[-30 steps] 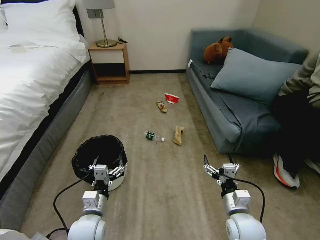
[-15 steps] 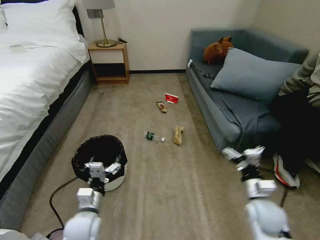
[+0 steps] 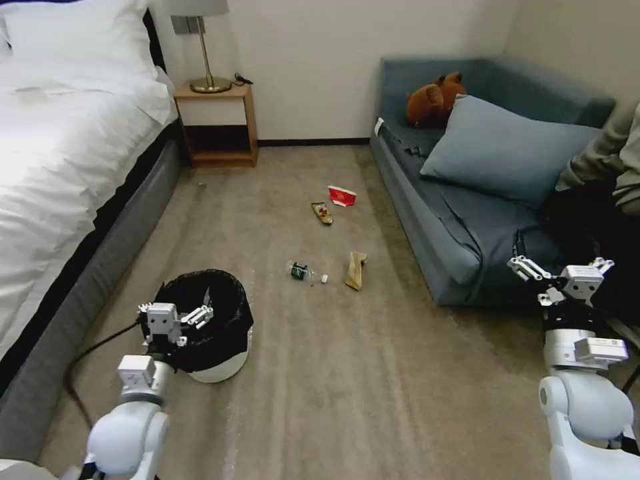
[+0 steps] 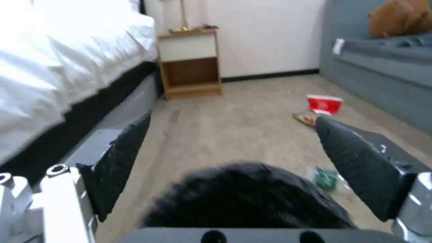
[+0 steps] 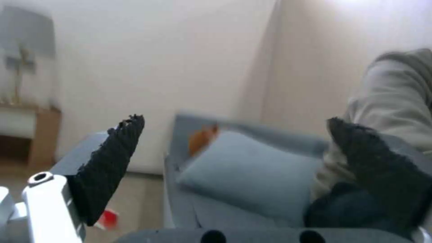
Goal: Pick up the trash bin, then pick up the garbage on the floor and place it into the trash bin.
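Even indoor light, soft wrist views
White quilted bedding point(image 4: 54, 57) glares; the right wrist view is blurred, perhaps by motion.

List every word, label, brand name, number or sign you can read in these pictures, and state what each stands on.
No text can be read.
Green label on the clear plastic bottle: too small.
Flattened red-and-white paper cup: print blurred.
Gold-brown snack wrapper: too small.
Tan paper bag: no print visible.
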Robot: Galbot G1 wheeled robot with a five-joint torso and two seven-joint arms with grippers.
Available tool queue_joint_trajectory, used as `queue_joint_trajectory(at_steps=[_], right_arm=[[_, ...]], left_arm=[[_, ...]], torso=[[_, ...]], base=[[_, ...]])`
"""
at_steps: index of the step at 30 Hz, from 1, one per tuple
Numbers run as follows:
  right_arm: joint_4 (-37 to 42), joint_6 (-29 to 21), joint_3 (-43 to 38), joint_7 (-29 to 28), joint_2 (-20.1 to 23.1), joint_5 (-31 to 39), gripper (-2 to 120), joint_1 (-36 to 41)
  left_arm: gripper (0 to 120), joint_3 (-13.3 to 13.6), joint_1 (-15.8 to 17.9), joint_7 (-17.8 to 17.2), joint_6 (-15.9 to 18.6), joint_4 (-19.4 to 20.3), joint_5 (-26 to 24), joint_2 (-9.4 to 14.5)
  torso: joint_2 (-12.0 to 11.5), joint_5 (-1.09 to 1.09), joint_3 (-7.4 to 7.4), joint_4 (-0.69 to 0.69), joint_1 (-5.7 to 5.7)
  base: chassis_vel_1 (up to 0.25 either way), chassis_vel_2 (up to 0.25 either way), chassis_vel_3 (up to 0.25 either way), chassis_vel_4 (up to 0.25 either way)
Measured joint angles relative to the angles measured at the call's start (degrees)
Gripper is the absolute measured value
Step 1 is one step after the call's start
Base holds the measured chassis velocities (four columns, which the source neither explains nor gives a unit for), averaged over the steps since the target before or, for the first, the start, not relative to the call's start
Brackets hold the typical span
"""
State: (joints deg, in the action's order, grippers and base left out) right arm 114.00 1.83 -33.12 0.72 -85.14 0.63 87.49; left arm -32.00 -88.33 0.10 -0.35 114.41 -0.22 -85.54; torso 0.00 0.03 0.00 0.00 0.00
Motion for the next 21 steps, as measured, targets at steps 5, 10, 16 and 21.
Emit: queue_joint_trajectory(at_steps=[5, 10, 16, 21], right_arm=[[-2.25, 7.74, -7.29, 2.72, 3.67, 3.03, 100, -5.57], [-1.48, 4.5, -10.06, 0.77, 5.35, 2.82, 100, -8.5], [-2.81, 12.71, -16.23, 1.96, 9.04, 7.95, 100, -11.68], [-0.85, 1.73, -8.6, 0.72, 5.69, 3.21, 100, -7.15]], left_arm=[[97, -1.15, 0.91, -0.19, 0.91, 0.02, -2.95, 1.3], [97, -6.92, 5.48, -1.36, 3.54, -0.22, -14.42, 7.26], [98, -8.71, 4.83, 1.6, 3.39, 0.41, -10.21, 10.48], [99, -14.79, 6.13, 3.99, 6.58, 0.56, -19.02, 16.24]], torso=[[0.0, -0.01, 0.0, 0.01, 0.0], [-0.01, 0.07, 0.01, 0.0, 0.01], [-0.01, 0.04, 0.0, 0.01, 0.0], [-0.02, 0.11, 0.02, -0.03, 0.0]], base=[[0.0, 0.0, 0.0, 0.0], [0.0, 0.0, 0.0, 0.0], [0.0, 0.0, 0.0, 0.0], [0.0, 0.0, 0.0, 0.0]])
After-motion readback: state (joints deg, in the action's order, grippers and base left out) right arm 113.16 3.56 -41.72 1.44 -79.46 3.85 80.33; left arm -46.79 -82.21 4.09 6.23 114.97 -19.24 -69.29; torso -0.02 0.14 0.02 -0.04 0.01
